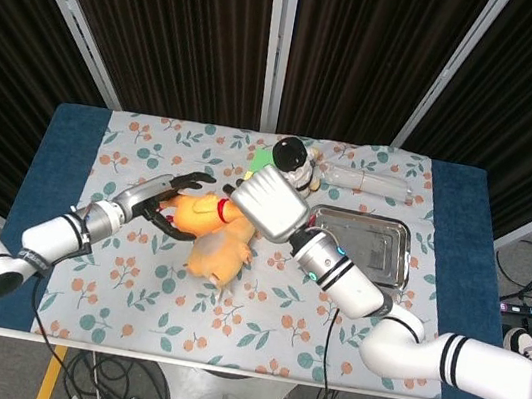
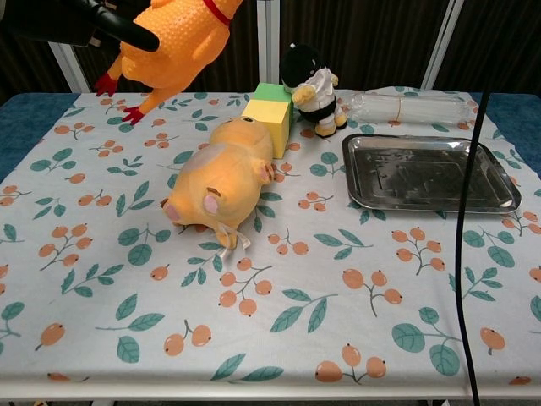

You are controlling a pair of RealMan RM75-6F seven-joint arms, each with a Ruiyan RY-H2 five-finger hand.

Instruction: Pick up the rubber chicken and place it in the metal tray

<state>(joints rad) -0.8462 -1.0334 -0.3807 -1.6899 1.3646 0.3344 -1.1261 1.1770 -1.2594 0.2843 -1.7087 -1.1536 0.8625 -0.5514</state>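
Flowery cloth covers one table (image 2: 406, 279). One rubber chicken (image 2: 173, 38) hangs high at upper left, feet down-left, head up-right. Right hand (image 1: 267, 203) grips its neck; left hand (image 1: 158, 209) spreads fingers beside it. One metal tray (image 2: 427, 172) sits right.

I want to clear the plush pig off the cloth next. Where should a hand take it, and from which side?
Grip the plush pig across its rounded middle, coming from above. It lies on its side, snout toward the table's back. The yellow block crowds its far end.

Plush pig (image 2: 221, 179), block (image 2: 270, 117), doll (image 2: 308, 89), bottle (image 2: 410, 107).
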